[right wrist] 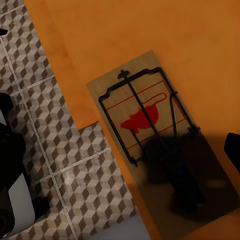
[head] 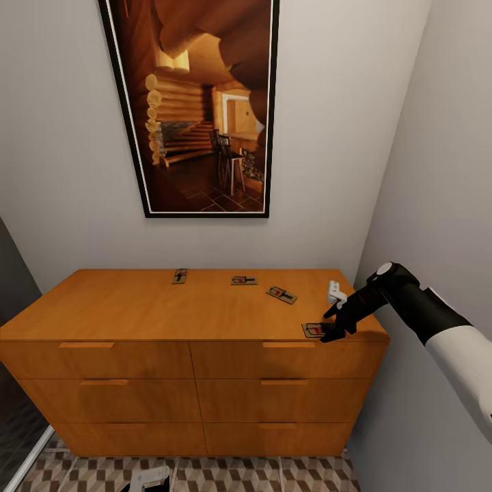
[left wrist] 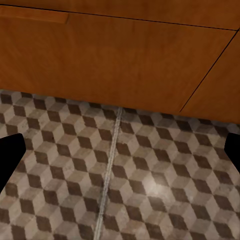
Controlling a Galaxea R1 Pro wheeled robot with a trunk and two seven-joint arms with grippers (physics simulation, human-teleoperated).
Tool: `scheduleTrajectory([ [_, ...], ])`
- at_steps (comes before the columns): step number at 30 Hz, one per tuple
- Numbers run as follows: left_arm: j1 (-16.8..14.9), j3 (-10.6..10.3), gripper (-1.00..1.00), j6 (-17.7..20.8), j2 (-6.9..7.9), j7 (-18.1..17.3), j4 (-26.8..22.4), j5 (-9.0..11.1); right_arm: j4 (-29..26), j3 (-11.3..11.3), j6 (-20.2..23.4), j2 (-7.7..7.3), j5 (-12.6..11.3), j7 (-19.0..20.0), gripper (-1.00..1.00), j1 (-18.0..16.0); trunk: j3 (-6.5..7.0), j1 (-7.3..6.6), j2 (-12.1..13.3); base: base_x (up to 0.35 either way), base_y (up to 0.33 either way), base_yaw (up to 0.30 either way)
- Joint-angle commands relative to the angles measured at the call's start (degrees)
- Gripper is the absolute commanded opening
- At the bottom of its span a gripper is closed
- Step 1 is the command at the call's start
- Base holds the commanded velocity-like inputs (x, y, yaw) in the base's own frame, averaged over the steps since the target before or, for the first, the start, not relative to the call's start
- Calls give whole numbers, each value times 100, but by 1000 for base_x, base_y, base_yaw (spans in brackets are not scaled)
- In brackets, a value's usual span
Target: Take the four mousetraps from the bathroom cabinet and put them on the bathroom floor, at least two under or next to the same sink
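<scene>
Mousetraps lie on the flat top of the cabinet (head: pixel 157 314), four in all. One (head: pixel 180 276) sits near the back edge toward the left, a second (head: pixel 244 280) lies to its right, and a third (head: pixel 281 294) rests a little nearer the front, turned at an angle. The fourth trap (head: pixel 313 330) sits at the front right corner, just inside the cabinet's front edge; in the right wrist view this trap (right wrist: pixel 150 125) shows its black spring bar and red mouse-shaped patch, with the tiled floor (right wrist: pixel 75 190) visible past the cabinet edge.

The right gripper (head: pixel 335 331) is low over that corner trap, its dark fingers right at the board's right end. The right wrist view shows one fingertip at each side of the picture, well apart, so the jaws stand spread wide with nothing held. A small white piece behind the fingers is part of the gripper.

The left gripper (left wrist: pixel 120 150) hangs low by the cabinet's base, jaws spread, its black fingertips (left wrist: pixel 10 160) at the far sides of the left wrist view, over cube-patterned floor (left wrist: pixel 150 185) and in front of the drawer fronts (left wrist: pixel 110 60).

A large framed picture (head: pixel 198 102) of a log interior hangs on the wall above the cabinet.
</scene>
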Motion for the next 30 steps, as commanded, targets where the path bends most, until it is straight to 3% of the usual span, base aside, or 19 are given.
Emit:
scheduleTrajectory([
  [1, -4, 26, 100, -20, -3, 1, 4, -2, -8, 11, 60, -4, 18, 25, 100, -5, -6, 0, -3, 0, 0, 0],
  [18, -4, 26, 100, -27, -3, 1, 4, -2, -5, 10, 60, -4, 20, 10, 100, -8, -6, 0, -3, 0, 0, 0],
  [30, -4, 26, 100, -28, -3, 1, 4, -2, 19, 12, 52, -13, 19, -212, 100, -7, -6, 0, -3, 0, 0, 0],
])
